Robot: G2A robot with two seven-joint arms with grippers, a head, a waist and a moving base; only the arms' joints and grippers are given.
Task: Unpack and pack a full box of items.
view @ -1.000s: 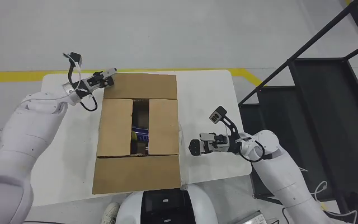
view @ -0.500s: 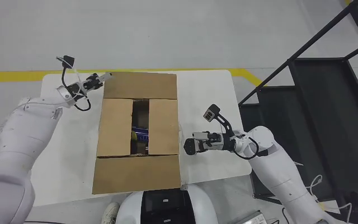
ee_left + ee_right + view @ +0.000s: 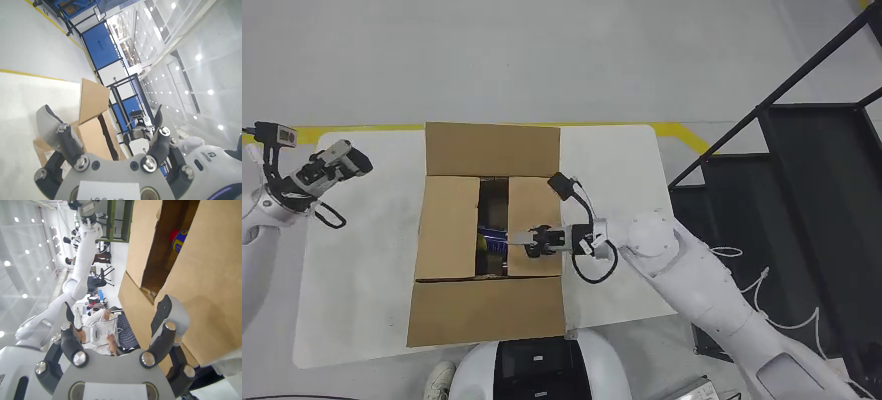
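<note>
Top view. Found the box (image 3: 447,240) in the middle of the white table (image 3: 612,170), with the far flap (image 3: 492,150) and near flap (image 3: 487,312) splayed outward. Found the two side flaps folded in, with a narrow gap between them. Glimpsed a blue-and-yellow item (image 3: 493,240) down in that gap, still packed. Located the right gripper (image 3: 535,241) low over the right side flap (image 3: 532,215) near its inner edge, probably to lift it back. Located the left gripper (image 3: 350,160) over bare table, well apart from the box. Judged there was room on that side for the left side flap (image 3: 447,225) to swing out.

Left wrist view. Saw its fingers (image 3: 47,117) spread apart and holding nothing. Beyond them, made out an end flap standing up.

Right wrist view. Saw its fingers spread wide, with nothing clamped and one pad (image 3: 162,311) close against the cardboard. Could not tell whether it touched. Judged the torn edge by the gap the likeliest snag.
</note>
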